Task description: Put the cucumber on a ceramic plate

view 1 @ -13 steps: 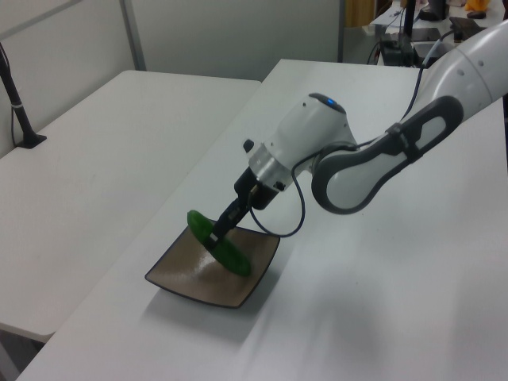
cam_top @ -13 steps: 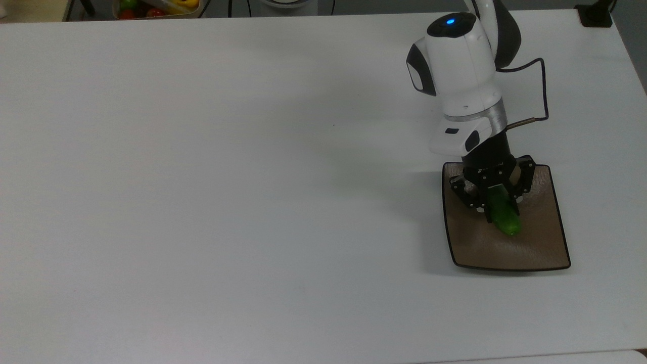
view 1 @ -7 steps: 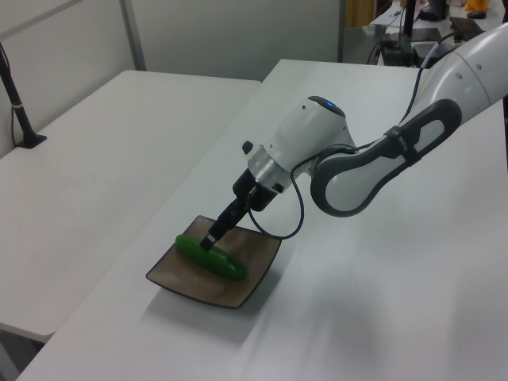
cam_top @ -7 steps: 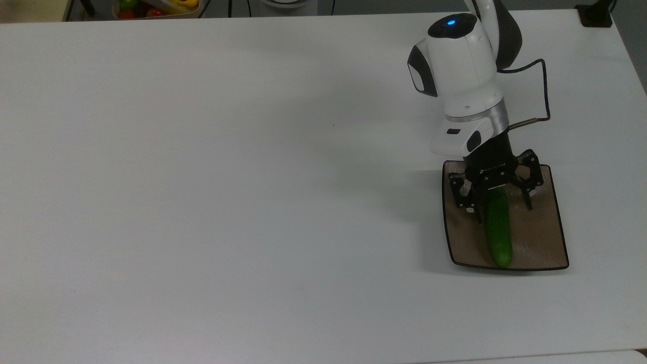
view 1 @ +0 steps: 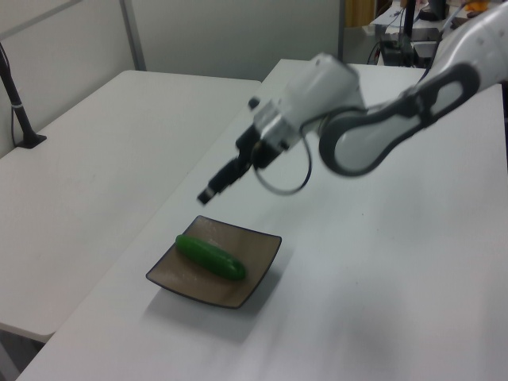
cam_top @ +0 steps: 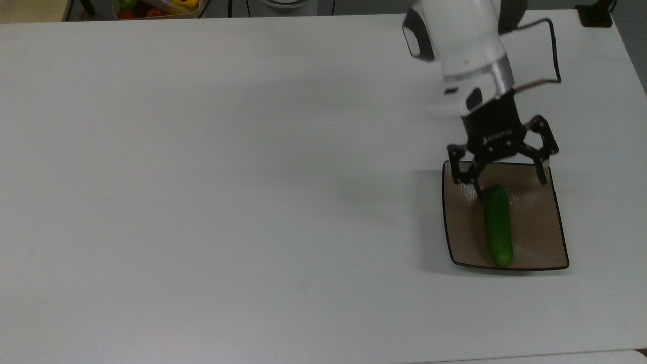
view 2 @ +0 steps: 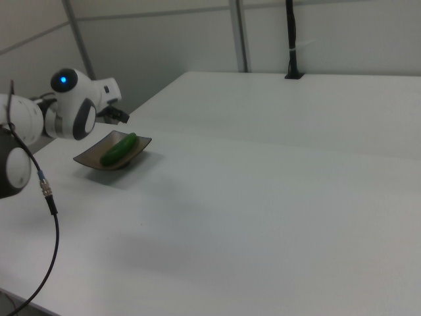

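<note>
The cucumber lies flat on the ceramic plate, which sits on the desk at the top view's right. Its long axis runs from the plate's far edge to its near edge, the near tip just inside the rim. The claw hangs released and empty above the plate's far edge. Judging by this, the placing looks finished.

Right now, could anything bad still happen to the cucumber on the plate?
Maybe a little. The cucumber lies flat on the ceramic plate, but one end reaches close to the rim, so a bump could roll it off. The open pincer hangs just above the plate's far edge in the top view; dipping down, it might knock the plate.
</note>
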`<state>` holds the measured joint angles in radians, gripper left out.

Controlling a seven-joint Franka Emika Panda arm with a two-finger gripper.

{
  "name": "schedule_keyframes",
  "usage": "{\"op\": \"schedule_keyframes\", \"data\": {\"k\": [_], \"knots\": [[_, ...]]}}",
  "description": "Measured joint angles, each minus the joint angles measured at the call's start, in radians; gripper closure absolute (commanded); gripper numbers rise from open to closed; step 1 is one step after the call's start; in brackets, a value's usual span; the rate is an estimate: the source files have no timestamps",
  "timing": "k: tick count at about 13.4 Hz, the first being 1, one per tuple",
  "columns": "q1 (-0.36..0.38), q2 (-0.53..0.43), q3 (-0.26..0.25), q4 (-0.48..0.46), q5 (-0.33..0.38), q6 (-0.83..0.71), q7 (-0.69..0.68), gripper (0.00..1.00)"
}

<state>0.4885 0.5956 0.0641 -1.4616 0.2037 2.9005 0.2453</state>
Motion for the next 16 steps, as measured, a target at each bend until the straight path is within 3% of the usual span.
{"op": "schedule_keyframes", "data": {"k": [3, 7, 10, 13, 16], "knots": [[-0.065, -0.193, -0.008, -0.101, 0.0, -0.225, 0.0, 0.0], [-0.13, -0.388, -0.068, -0.116, -0.01, -0.632, 0.0, 0.0], [-0.15, -0.521, -0.11, -0.124, -0.078, -0.948, 0.0, 0.0], [-0.194, -0.602, -0.116, -0.13, -0.113, -1.195, 0.006, 0.0], [-0.276, -0.664, -0.12, -0.139, -0.117, -1.319, 0.006, 0.0]]}}
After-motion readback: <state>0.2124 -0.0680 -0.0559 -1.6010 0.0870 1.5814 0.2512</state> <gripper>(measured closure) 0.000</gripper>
